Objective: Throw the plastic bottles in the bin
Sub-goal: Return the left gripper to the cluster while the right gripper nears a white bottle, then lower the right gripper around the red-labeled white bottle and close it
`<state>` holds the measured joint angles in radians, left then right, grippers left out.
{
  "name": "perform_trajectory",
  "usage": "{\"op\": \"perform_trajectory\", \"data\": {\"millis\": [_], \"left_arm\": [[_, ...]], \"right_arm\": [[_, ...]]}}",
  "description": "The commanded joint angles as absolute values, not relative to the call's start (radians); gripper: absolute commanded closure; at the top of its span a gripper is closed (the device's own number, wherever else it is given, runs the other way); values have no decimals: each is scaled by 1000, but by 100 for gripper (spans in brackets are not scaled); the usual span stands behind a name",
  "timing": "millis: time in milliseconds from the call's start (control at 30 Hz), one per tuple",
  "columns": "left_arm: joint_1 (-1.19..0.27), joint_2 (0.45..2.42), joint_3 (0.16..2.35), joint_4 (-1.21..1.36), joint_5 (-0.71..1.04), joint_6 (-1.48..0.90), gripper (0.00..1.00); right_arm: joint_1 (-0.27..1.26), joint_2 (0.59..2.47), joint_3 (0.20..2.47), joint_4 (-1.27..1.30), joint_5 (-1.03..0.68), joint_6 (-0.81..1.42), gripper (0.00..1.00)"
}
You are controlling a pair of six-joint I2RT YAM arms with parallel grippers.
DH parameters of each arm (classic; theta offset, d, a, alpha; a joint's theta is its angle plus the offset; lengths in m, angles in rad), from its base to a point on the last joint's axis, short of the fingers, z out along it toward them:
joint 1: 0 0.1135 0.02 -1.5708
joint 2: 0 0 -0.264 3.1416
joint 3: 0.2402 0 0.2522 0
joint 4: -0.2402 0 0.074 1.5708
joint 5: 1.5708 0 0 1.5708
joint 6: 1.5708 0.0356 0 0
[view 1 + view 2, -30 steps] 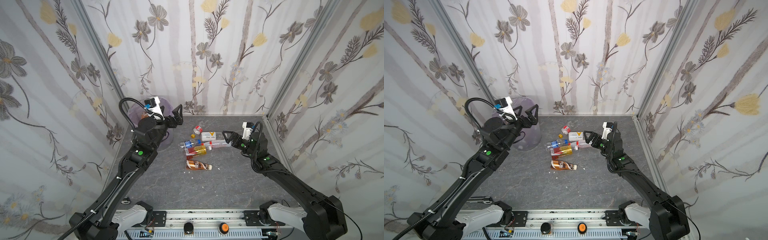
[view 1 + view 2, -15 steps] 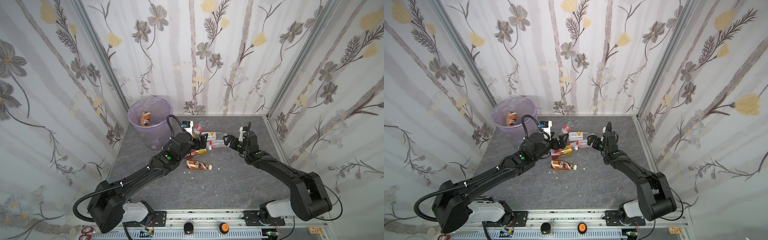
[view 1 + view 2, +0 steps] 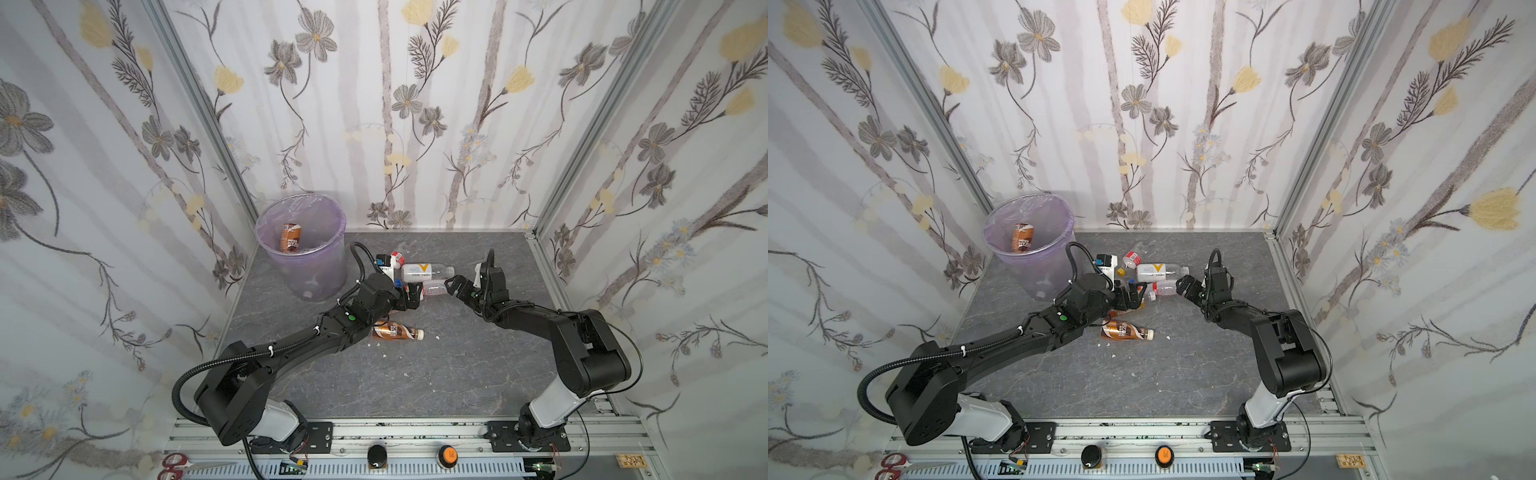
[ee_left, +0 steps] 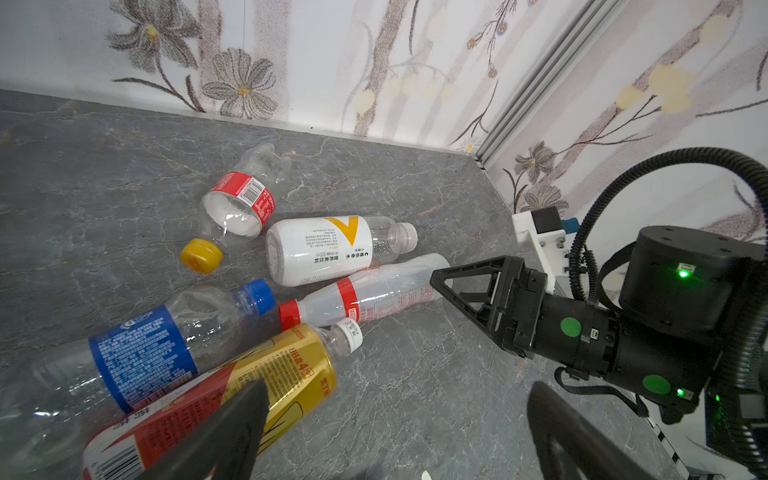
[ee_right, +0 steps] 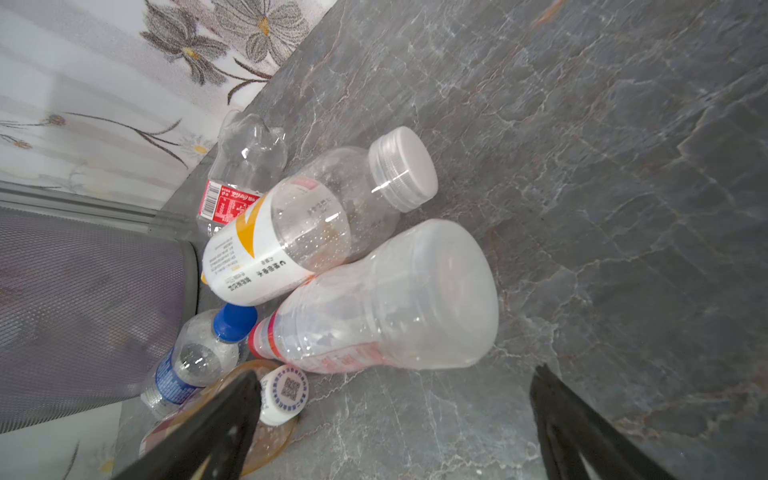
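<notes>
Six plastic bottles (image 3: 422, 270) lie on the grey marble-patterned tabletop (image 3: 415, 374). A seventh, a brown coffee-coloured bottle (image 3: 291, 237), rests inside the round translucent pale purple bin (image 3: 320, 266), which stands in the far left corner with a thin clear bag lining it.

Five of the six form a cluster near the bin, to its right in both top views:
- a crushed clear bottle with a red label and yellow cap (image 4: 239, 203)
- a white-labelled bottle with an orange chevron (image 4: 320, 249)
- a clear bottle with a red cap and red band (image 4: 365, 297)
- a blue-labelled clear bottle with a blue cap (image 4: 158, 345)
- a red-and-gold labelled bottle with a white cap (image 4: 282, 365)

The white-labelled bottle lies against the red-capped one along its side. A second brown bottle with a white cap (image 3: 1125, 330) lies alone nearer the front, just beside the left arm.

The left gripper (image 3: 409, 297) sits low at the cluster with its jaws spread wide and nothing between them. In the left wrist view one finger (image 4: 232, 432) overlaps the red-and-gold label, though I cannot tell whether it touches. The right gripper (image 3: 1185, 286) is likewise spread fully and holds nothing. The flat base of the red-capped bottle faces it, just beyond its fingertips (image 5: 224, 428).
</notes>
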<state>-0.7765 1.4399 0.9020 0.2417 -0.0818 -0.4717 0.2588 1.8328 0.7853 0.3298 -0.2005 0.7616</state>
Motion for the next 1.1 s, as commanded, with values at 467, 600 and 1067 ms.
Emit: {"op": "perform_trajectory", "data": {"millis": [467, 600, 1067], "left_arm": [[-783, 1497, 930, 276, -64, -476, 0], [-783, 1500, 931, 276, -66, -474, 0], [-788, 1497, 915, 278, -67, -470, 0]], "right_arm": [[241, 1955, 807, 548, -281, 944, 0], [240, 1969, 804, 573, -277, 987, 0], [239, 2005, 768, 669, -258, 1080, 9]]}}
